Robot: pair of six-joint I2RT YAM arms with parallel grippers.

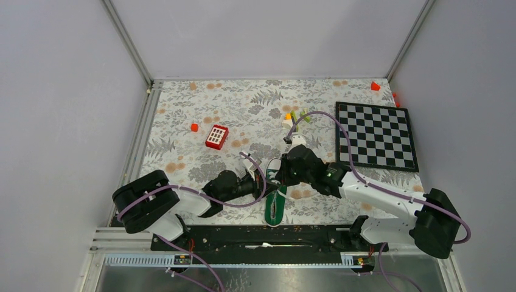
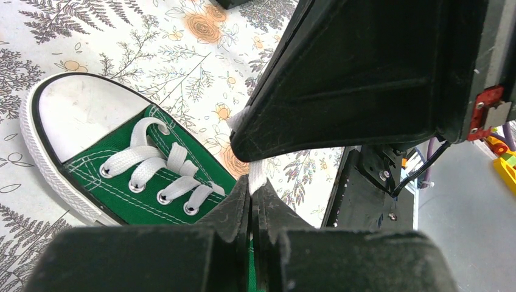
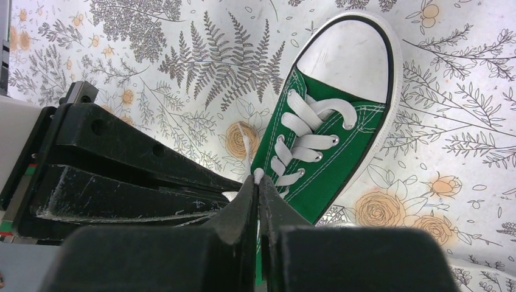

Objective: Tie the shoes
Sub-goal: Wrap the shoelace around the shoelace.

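Note:
The green canvas sneaker (image 1: 275, 205) with white toe cap lies on the floral mat near the front edge, between both arms. In the left wrist view the shoe (image 2: 122, 182) sits at lower left, laces threaded through its eyelets. My left gripper (image 2: 252, 185) is shut on a white lace end (image 2: 258, 173) that runs up under the other arm. My right gripper (image 3: 258, 182) is shut on a white lace (image 3: 259, 176) beside the shoe (image 3: 331, 146). In the top view the left gripper (image 1: 258, 182) and the right gripper (image 1: 281, 176) nearly touch over the shoe's opening.
A red-and-white keypad-like block (image 1: 216, 137) lies at mid-left, with a small red piece (image 1: 194, 127) beside it. A chessboard (image 1: 376, 135) lies at the right. Small coloured pieces (image 1: 296, 117) sit near the centre back. The black base rail (image 1: 261, 237) runs along the front edge.

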